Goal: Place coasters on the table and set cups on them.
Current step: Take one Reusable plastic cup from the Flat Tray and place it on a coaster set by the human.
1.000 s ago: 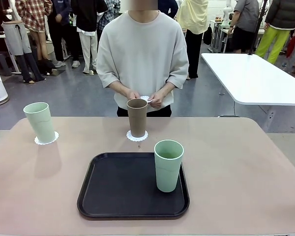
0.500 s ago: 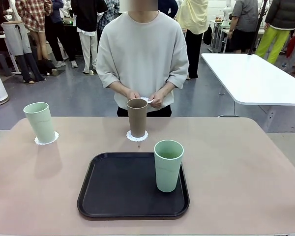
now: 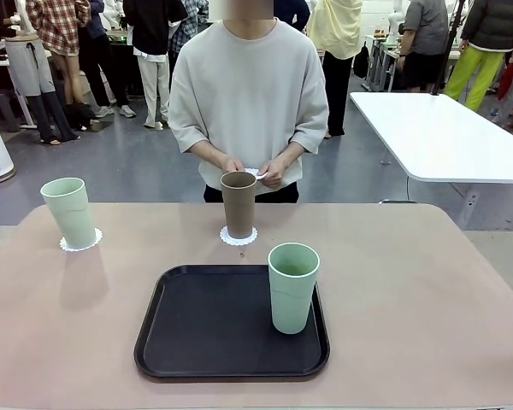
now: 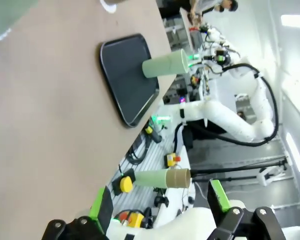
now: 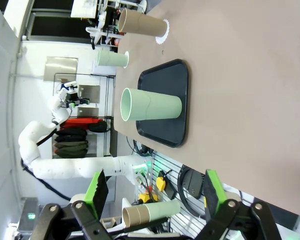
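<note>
On the table (image 3: 410,282) a pale green cup (image 3: 68,212) stands on a coaster (image 3: 80,243) at the far left. A brown cup (image 3: 238,203) stands on a second coaster (image 3: 238,237) at the far middle. Another pale green cup (image 3: 292,287) stands upright on the black tray (image 3: 205,333), at its right side. The person's hands hold a third coaster (image 3: 255,172) behind the brown cup. My left gripper (image 4: 160,200) is open and empty, off the table's edge. My right gripper (image 5: 155,192) is open and empty too, with the tray's green cup (image 5: 151,104) ahead of it.
A white table (image 3: 445,137) stands behind at the right, and several people stand in the background. The left wrist view shows the tray (image 4: 127,75) and the right arm (image 4: 230,120) beyond it. Spare cups (image 4: 162,177) lie below table level.
A dark tip at the left edge of the front view has slid out of the picture. Cups, coasters and the person's hands have not moved.
</note>
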### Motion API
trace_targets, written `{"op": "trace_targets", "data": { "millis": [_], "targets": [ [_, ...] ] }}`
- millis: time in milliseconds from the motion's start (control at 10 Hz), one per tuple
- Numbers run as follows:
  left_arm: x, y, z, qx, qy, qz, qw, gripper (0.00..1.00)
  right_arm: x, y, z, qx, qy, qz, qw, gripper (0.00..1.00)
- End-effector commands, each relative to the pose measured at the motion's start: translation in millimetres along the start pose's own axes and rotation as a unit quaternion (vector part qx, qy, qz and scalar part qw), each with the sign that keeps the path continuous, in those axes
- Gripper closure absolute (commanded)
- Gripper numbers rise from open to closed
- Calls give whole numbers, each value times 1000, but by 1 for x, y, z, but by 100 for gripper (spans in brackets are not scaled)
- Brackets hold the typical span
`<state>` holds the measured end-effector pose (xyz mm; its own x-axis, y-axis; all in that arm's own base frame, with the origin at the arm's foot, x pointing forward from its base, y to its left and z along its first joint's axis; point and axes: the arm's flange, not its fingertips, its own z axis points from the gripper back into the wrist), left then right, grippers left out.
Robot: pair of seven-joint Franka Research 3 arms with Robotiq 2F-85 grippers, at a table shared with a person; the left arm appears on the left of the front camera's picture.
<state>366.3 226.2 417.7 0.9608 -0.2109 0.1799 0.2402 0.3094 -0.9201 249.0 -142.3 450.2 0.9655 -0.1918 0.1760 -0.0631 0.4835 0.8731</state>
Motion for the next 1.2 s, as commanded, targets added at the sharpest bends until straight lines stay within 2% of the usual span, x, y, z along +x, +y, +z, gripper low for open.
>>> {"op": "trace_targets", "data": {
  "millis": [0,100,400,700,800,1100],
  "targets": [
    [-8,4,30,-16,-46,-15,999,0,1,0,-1,9,-3,4,1000,0],
    [-22,8,35,-9,-68,-16,998,0,1,0,-1,9,-3,4,1000,0],
    [-41,14,27,-3,-96,-23,995,0,1,0,-1,9,-3,4,1000,0],
    [-47,4,22,9,-93,-39,995,0,1,0,-1,9,-3,4,1000,0],
    [-41,15,31,-4,-79,-17,997,0,1,0,-1,9,-3,4,1000,0],
    [-41,15,31,-4,-79,-17,997,0,1,0,-1,9,-3,4,1000,0]
  ]
}}
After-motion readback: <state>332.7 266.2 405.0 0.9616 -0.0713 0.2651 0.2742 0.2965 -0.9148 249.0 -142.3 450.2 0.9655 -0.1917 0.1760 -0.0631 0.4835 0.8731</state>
